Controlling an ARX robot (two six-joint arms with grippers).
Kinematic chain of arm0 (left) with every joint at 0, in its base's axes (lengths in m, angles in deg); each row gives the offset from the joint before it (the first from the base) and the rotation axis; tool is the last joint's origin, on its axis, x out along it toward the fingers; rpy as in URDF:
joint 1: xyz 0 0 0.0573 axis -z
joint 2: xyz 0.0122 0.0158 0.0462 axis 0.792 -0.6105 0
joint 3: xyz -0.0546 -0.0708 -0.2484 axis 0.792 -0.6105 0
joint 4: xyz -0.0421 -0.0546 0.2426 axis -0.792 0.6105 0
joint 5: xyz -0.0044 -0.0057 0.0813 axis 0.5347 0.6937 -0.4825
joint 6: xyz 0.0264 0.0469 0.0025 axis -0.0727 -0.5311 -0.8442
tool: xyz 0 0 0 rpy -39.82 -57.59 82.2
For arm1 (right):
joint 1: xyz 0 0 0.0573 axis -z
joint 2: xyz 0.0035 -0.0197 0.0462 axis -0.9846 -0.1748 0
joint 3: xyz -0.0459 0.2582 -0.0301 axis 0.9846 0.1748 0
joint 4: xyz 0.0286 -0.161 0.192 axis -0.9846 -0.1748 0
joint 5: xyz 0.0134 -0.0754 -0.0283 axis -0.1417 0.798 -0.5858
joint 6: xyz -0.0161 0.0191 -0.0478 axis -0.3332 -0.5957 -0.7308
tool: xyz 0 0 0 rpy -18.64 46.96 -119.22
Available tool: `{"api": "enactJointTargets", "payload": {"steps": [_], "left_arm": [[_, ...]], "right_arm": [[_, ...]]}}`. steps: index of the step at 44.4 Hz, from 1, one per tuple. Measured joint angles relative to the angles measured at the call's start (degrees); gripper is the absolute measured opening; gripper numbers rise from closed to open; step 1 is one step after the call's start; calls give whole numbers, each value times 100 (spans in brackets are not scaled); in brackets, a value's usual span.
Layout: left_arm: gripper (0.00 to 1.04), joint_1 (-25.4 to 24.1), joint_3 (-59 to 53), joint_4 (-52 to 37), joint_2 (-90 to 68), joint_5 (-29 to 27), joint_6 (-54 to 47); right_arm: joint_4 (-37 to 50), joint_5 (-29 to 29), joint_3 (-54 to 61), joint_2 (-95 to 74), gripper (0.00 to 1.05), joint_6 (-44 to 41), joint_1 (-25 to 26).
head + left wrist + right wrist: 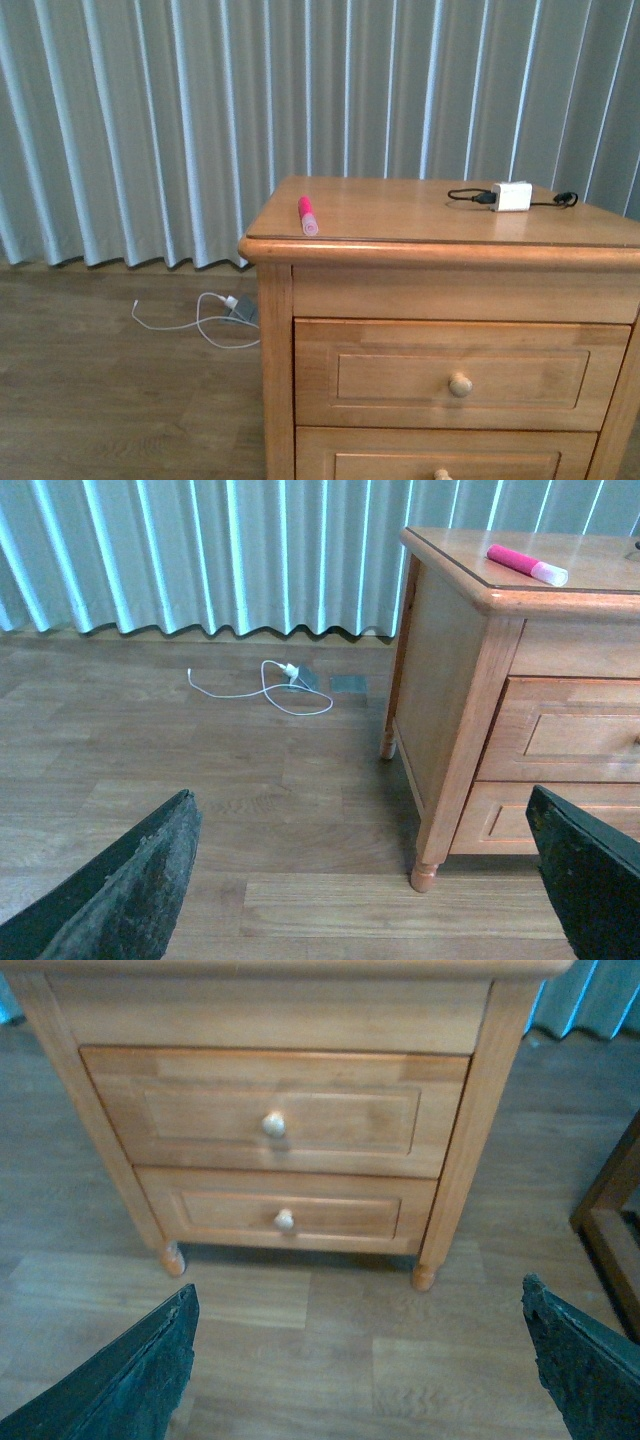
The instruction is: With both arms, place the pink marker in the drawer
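honey wood cabinet top [400, 222] across the right half of the front view, pink marker [307, 215] lying flat near its left front corner, white charger block [512, 196] with black cable [465, 195] upper right, well apart

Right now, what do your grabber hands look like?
The left gripper has black, wedge-shaped fingers with rough, scuffed grey surfaces. The right gripper has similar fingers, dark with a greenish tint. No cables or markings show; the arms are out of view.
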Motion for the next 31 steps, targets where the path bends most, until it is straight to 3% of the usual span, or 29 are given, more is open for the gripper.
{"api": "enactJointTargets", "payload": {"steps": [7, 14, 21, 31], "left_arm": [[99, 0, 0, 0, 0, 0, -2], [99, 0, 0, 0, 0, 2, 0], [99, 0, 0, 0, 0, 2, 0], [99, 0, 0, 0, 0, 2, -2]], "right_arm": [[1167, 339, -348, -1770, 96, 35, -603], [3204, 807, -1176, -4774, 96, 107, -1408], [3836, 1123, -2629, -7372, 96, 254, -1700], [4129, 1471, -3947, -9228, 96, 243, -1790]]}}
